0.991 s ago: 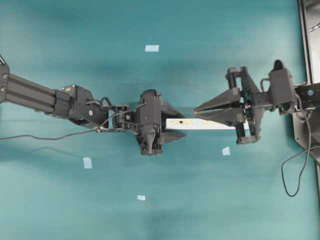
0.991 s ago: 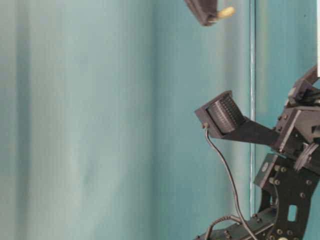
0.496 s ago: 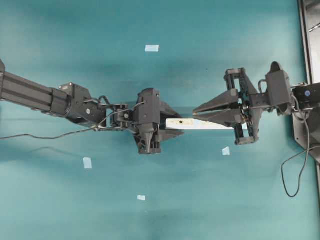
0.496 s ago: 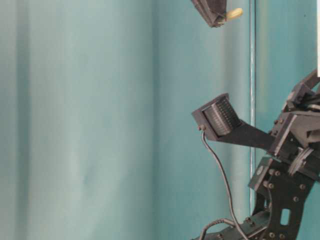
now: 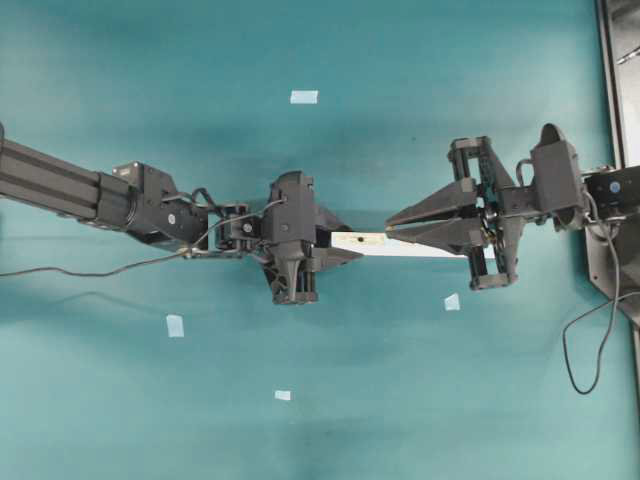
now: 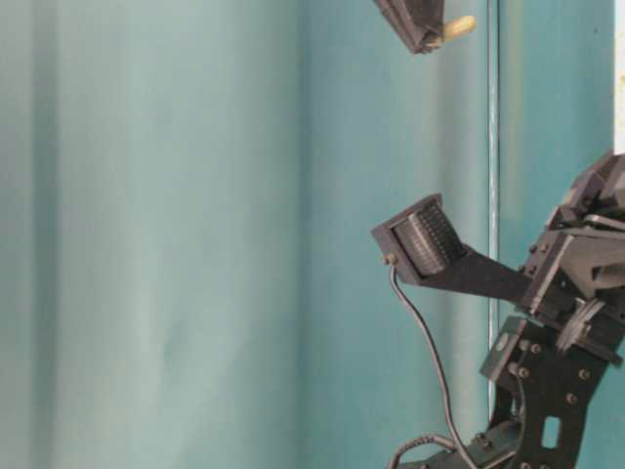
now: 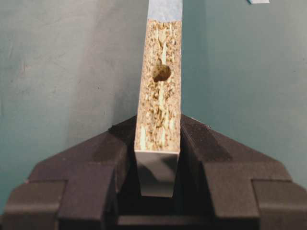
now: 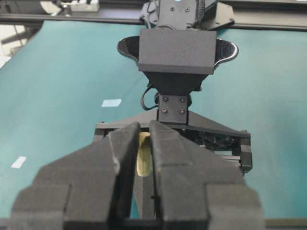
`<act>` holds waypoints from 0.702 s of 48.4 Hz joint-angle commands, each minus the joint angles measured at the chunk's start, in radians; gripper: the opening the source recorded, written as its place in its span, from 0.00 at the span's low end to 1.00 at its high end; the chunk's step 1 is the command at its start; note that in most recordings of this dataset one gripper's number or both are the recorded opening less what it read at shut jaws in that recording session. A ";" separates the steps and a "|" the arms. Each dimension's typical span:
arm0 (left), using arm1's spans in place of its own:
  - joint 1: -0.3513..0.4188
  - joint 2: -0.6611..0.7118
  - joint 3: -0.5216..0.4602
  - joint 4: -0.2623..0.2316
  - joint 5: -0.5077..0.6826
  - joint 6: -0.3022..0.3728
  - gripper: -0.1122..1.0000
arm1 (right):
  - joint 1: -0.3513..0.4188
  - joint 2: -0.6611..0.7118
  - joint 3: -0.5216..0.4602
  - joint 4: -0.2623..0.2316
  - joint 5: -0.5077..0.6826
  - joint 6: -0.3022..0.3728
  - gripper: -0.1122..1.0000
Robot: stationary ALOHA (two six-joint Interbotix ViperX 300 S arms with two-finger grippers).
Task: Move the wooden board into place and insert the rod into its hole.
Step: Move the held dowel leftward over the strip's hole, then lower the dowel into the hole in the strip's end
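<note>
You have the wooden board (image 7: pixel 159 86) gripped at 1 end by the left gripper (image 7: pixel 158 143): its jaws are clenched on the 2 long faces, and the board lies out along the teal table (image 5: pixel 420 400) toward the right arm. In the overhead view the board (image 5: pixel 400 245) sits mid-table between the 2 arms, its far end under the right gripper (image 5: pixel 395 226).

The upturned edge shows rough, flaky chipboard with 1 dark hole (image 7: pixel 161 73) and a blue patch (image 7: pixel 165 8) beyond it. Expect the board to be stiff and fairly light, but crumbly along that raw edge, so keep your hold on the smooth flat faces as you have it. Held at 1 end only, it will probably pivot if the far end drags; move it slowly.

The right gripper (image 8: pixel 142 158) is clamped on the rod (image 8: pixel 144 160), a short pale peg standing between the pads. From table level its tip (image 6: pixel 459 26) pokes out past the fingers. Judge it light, hard and smooth, so it may twist or slip in the pads if it meets the hole's rim off-centre. Grip it low and leave its leading end free.

There are no containers here; the only receptacle is that hole, which looks empty. A few tape squares (image 5: pixel 304 97) lie on the table.
</note>
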 commanded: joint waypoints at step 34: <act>-0.009 -0.008 -0.005 -0.002 0.003 -0.008 0.29 | -0.002 0.264 -0.110 0.021 -0.109 -0.029 0.19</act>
